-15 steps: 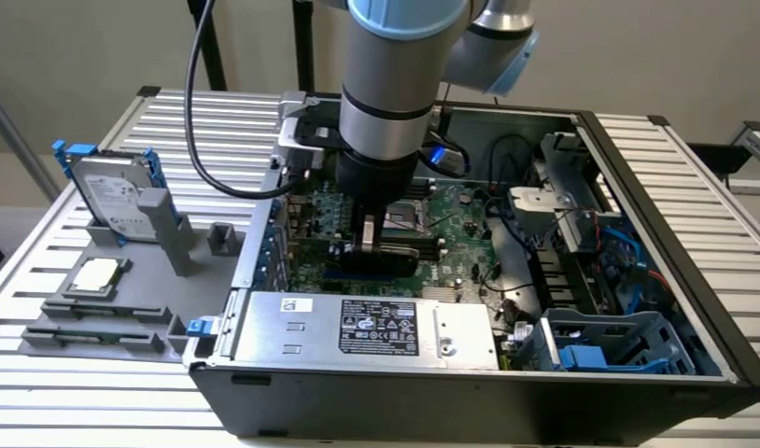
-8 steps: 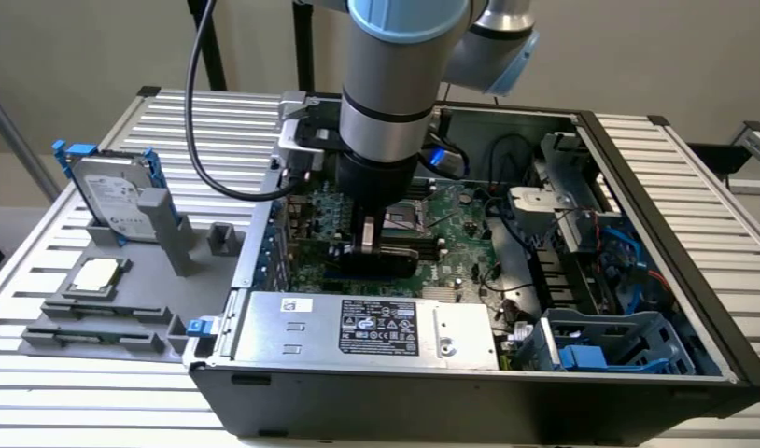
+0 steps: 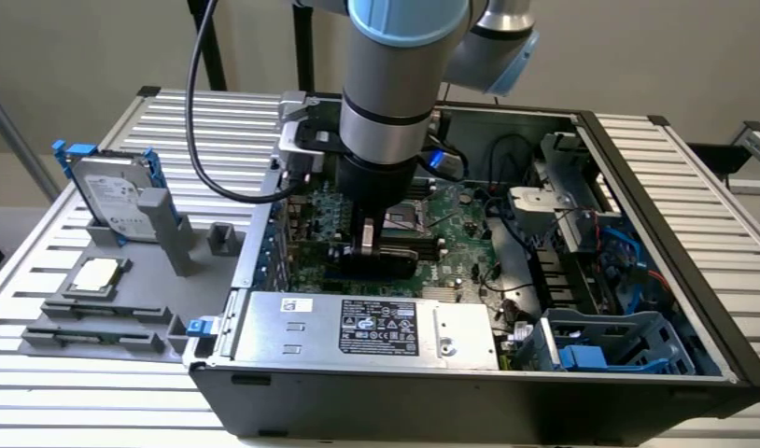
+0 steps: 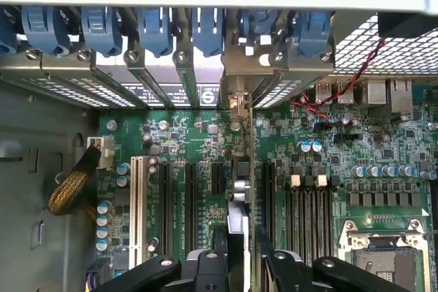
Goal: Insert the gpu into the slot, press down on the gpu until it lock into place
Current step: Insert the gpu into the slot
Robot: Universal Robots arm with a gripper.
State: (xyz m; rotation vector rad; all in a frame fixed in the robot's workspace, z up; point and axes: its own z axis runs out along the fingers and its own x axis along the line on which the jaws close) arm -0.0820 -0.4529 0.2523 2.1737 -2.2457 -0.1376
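Gripper (image 4: pixel 241 264) sat low over motherboard (image 4: pixel 191 135), jaws clamped on gpu (image 4: pixel 240 200). Gpu stood upright, edge-on to the wrist camera, with 3 black slots (image 4: pixel 191 200) on one side and memory slots (image 4: pixel 304 210) on the other. Could not tell whether it was seated. Further back, its bracket (image 4: pixel 236 104) reached the rear panel, beneath the blue clips (image 4: pixel 156 29).

The slot perhaps beneath the edge-on gpu (image 4: pixel 241 176), its seating hidden between the jaws
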